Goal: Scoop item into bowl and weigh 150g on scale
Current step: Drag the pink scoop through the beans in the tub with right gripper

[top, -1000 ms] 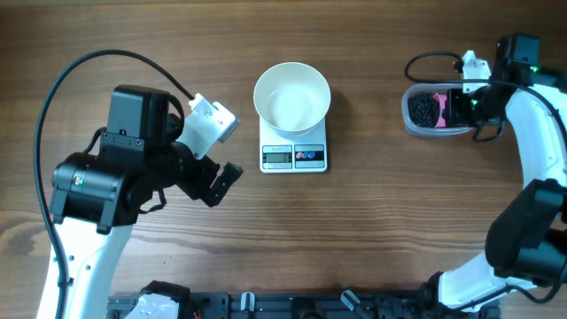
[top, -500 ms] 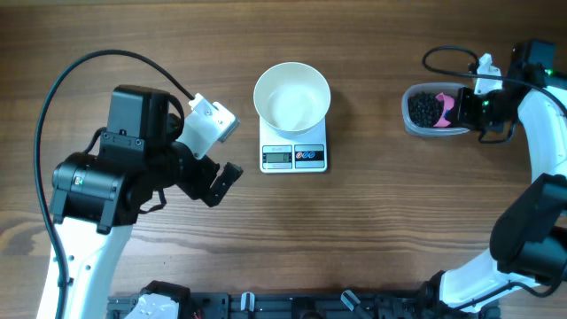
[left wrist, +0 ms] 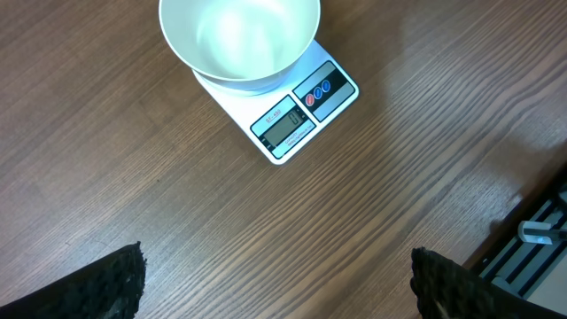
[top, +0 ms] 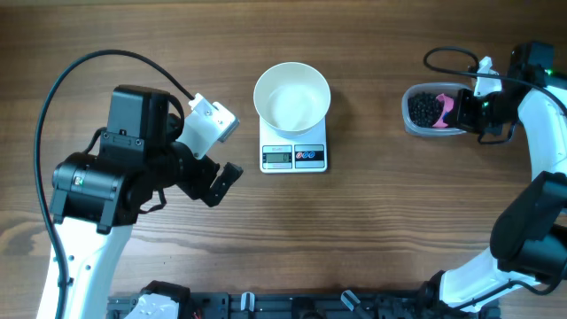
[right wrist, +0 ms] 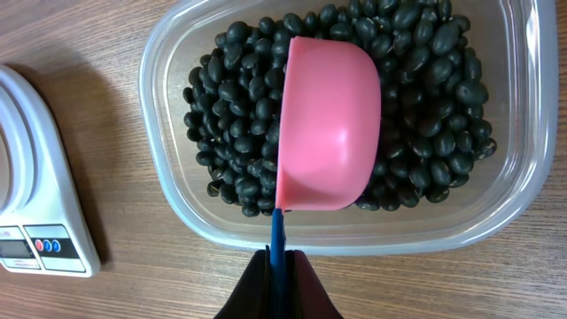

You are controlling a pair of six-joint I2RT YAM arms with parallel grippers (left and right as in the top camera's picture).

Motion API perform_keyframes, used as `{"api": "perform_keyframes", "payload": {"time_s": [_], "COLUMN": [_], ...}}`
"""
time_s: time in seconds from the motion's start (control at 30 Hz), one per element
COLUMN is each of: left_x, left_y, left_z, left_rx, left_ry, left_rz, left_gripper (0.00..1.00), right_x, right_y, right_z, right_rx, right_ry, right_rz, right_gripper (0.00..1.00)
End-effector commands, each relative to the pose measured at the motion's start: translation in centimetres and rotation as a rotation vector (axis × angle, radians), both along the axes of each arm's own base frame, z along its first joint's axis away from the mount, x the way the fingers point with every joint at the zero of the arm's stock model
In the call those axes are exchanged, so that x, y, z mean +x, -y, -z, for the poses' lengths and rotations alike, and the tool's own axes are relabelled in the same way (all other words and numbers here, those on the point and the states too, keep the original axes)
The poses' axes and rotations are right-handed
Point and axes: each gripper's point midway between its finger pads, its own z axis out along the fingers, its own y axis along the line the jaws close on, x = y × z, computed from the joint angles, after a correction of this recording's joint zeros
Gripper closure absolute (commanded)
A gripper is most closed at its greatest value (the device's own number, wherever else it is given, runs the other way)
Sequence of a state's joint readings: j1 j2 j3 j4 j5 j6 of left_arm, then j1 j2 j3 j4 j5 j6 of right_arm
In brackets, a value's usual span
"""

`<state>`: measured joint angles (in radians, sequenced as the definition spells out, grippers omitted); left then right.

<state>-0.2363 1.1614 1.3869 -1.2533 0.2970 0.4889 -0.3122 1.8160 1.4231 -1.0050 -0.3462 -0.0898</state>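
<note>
While the right end effector (right wrist: 279,264) pinches the scoop (right wrist: 330,124), beans (right wrist: 232,115) lie just ahead

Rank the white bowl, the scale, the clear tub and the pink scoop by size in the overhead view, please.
1. The bowl and scale: about alike; the bowl sits higher and hides part of the scale.
2. The clear tub.
3. The pink scoop, smallest.

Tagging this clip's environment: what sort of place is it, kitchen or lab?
Probably a robotics lab bench staged for a kitchen-style job, not a real kitchen: left arm and right arm at a wooden table, with a digital scale, white bowl, and clear tub of black beans with a pink scoop.
</note>
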Motion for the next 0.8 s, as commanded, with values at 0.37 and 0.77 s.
{"api": "perform_keyframes", "payload": {"time_s": [0.37,0.77], "left_x": [0.3,0.3], "left_y": [0.1,0.1], "left_z": [-0.5,-0.5], "left_rx": [-0.007,-0.007], "left_ry": [0.012,0.012], "left_rz": [-0.003,-0.003], "left_gripper": [0.0,0.0], "right_x": [0.5,-0.8], "right_y": [-1.2,0.5], "right_z": [0.7,1.6], "right_rx": [0.115,0.178], "right_ry": [0.0,-0.026], "right_rz": [0.027,0.099], "right_gripper": [0.96,0.96]}}
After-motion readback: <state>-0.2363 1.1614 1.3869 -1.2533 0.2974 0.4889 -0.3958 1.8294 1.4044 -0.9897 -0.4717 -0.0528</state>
